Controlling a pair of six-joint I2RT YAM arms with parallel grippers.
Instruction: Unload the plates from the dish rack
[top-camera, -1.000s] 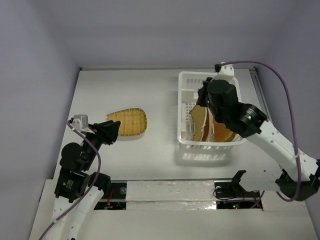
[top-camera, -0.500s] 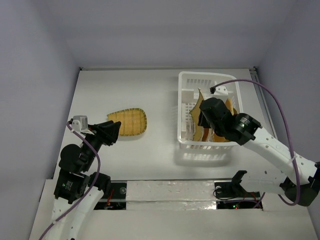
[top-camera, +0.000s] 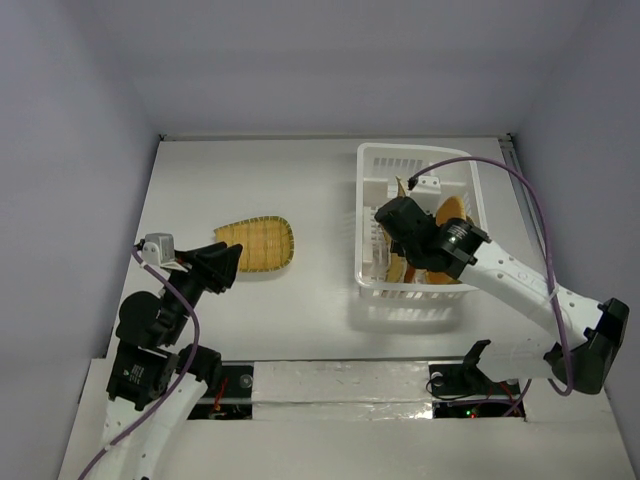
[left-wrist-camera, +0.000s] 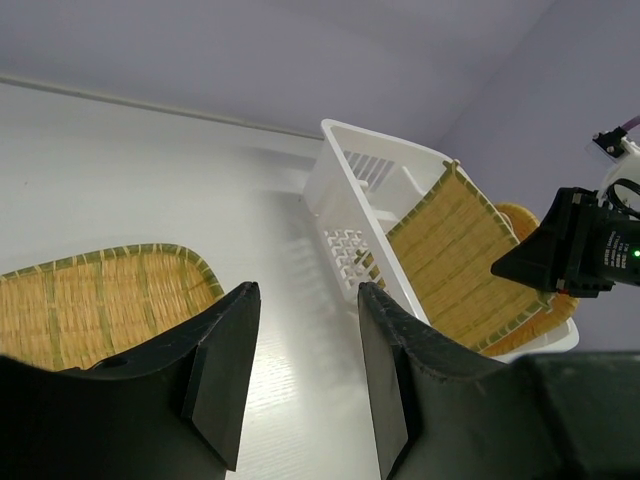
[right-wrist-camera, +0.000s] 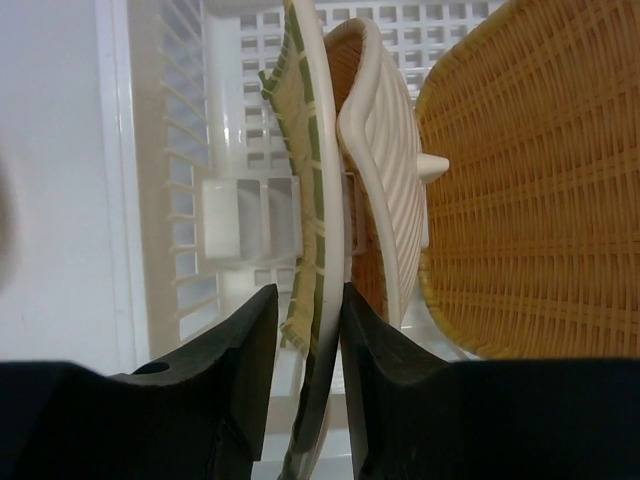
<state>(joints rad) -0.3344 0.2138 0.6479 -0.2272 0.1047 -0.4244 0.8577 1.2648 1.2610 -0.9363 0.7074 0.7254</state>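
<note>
Not yet gripping the green-edged plate (right-wrist-camera: 305, 200) by its rim, the right pincer (right-wrist-camera: 305, 330) is open around it inside the dish rack (top-camera: 372, 160). That plate stands on edge, tilted, with a cream plate (right-wrist-camera: 380, 150) and an orange plate (right-wrist-camera: 540, 200) to its right. Left pincer (left-wrist-camera: 300, 370) hovers, fingers apart, empty, near the left end of the fan-shaped plate (top-camera: 257, 243) lying flat on the worktop (top-camera: 300, 180), left of the rack.

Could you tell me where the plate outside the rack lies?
Top view: the plate lies flat on the table, left of the dish rack, just beyond the left gripper.
</note>
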